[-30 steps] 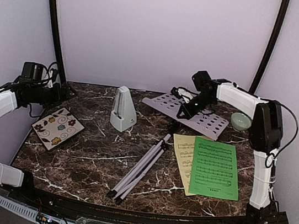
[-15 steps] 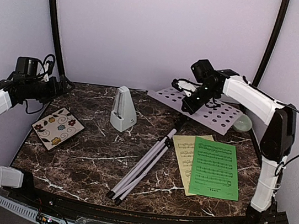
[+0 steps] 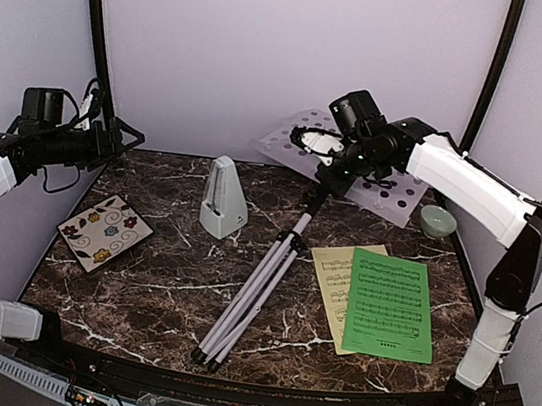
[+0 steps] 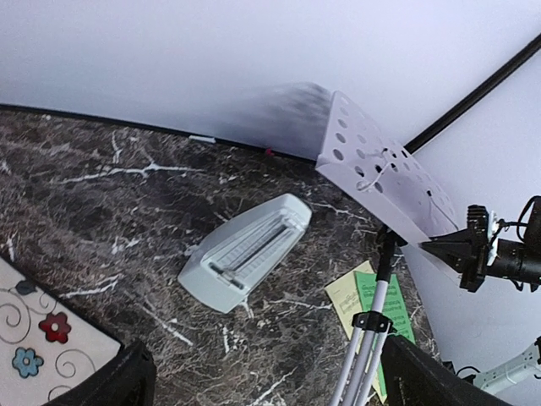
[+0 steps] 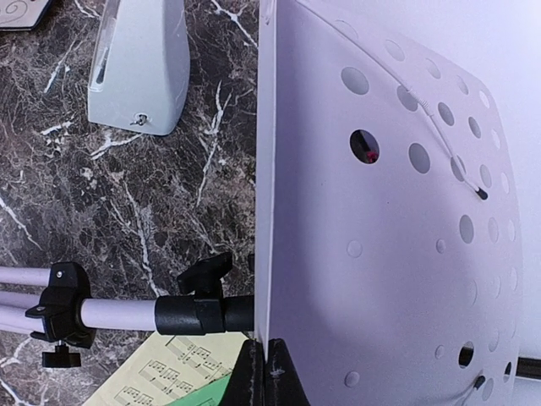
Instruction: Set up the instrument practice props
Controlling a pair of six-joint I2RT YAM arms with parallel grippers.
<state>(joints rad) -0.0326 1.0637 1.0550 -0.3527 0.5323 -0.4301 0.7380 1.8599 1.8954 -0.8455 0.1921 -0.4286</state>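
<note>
My right gripper [image 3: 343, 161] is shut on the edge of the white perforated desk [image 3: 385, 184] of the music stand and holds it raised above the table's back. In the right wrist view the fingertips [image 5: 265, 348] pinch the desk's edge [image 5: 380, 211]. The folded tripod legs [image 3: 250, 296] slant down to the table's front. The light-grey metronome [image 3: 223, 199] stands upright left of the stand. The green sheet [image 3: 390, 306] overlaps the pale-yellow sheet [image 3: 331, 277] at the right. My left gripper [image 3: 124, 135] is open and empty in the air at the back left, with the metronome [image 4: 245, 254] in its view.
A floral square tile [image 3: 103, 231] lies at the left edge of the marble table [image 3: 137, 295]. A small pale-green bowl [image 3: 437, 221] sits at the back right, under the raised desk's corner. Black frame poles [image 3: 95, 57] rise at both back corners.
My right gripper has lifted the stand's desk up and to the left, so the stand now slants upward from its feet. My left arm has risen slightly.
</note>
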